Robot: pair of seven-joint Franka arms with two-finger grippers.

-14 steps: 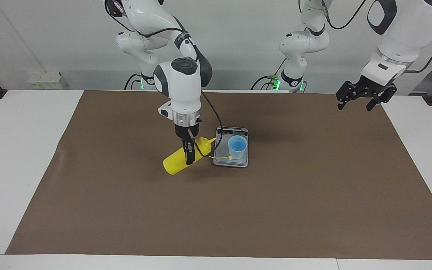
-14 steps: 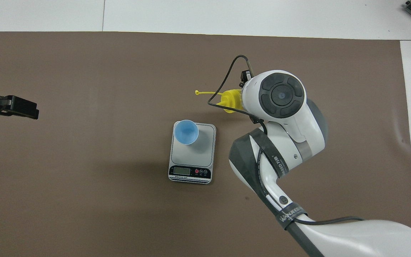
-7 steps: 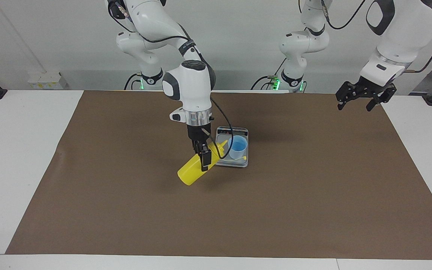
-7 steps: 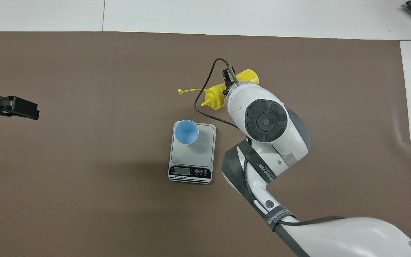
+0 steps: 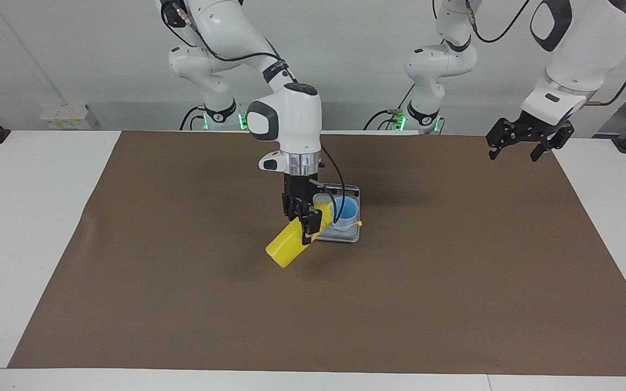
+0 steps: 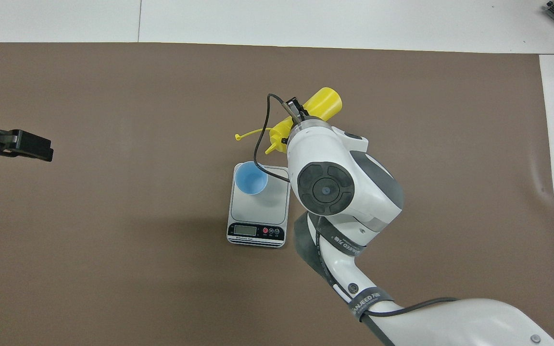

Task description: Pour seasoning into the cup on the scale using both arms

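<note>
You are looking at the right gripper clenching the seasoning around its middle and carrying it in the air, tilted, over the brown mat beside the scale. The bottle's base is pointing away from the robots and toward the right arm's end of the table, while its nozzle is angling toward the cup; the tethered cap is dangling out past the nozzle. You are seeing the cup standing upright on the scale's weighing plate, at the end away from the display strip, which is facing the robots. The left gripper is waiting with its fingers spread and empty, hanging over the mat's edge at the left arm's end of the table, well apart from the scale.
</note>
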